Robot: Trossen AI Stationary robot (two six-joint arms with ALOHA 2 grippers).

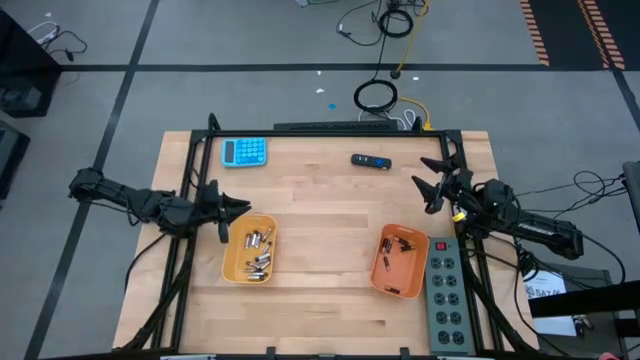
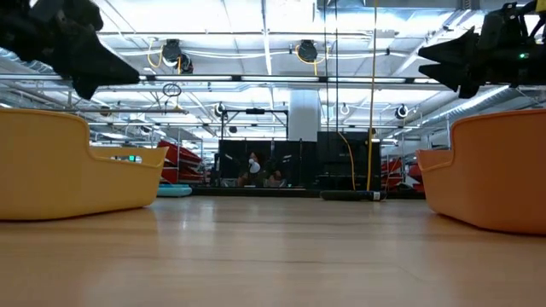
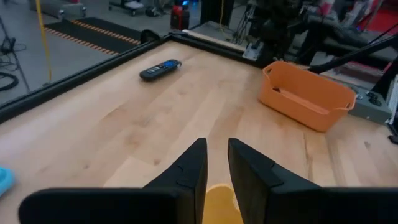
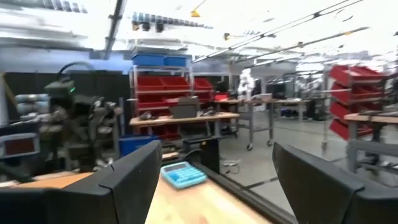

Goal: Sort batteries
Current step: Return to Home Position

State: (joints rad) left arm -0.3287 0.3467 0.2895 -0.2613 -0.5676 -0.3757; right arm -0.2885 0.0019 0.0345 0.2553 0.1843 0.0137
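Several silvery batteries [image 1: 260,252] lie in the left orange tray [image 1: 232,262]. A few smaller dark batteries [image 1: 403,245] lie in the right orange tray [image 1: 385,275]. My left gripper [image 1: 245,207] hovers above the left tray's far left corner. Its fingers are shut to a narrow slit with nothing between them [image 3: 216,146]. My right gripper [image 1: 420,185] hangs in the air beyond the right tray's far right corner, open wide and empty [image 4: 217,180]. The low view shows both grippers well above the table, left [image 2: 128,77] and right [image 2: 426,55].
A blue calculator [image 1: 245,151] and a black gadget with a blue end [image 1: 370,160] lie near the far edge. A grey power strip [image 1: 447,290] runs along the right edge beside the right tray. Bare wood lies between the two trays [image 1: 320,250].
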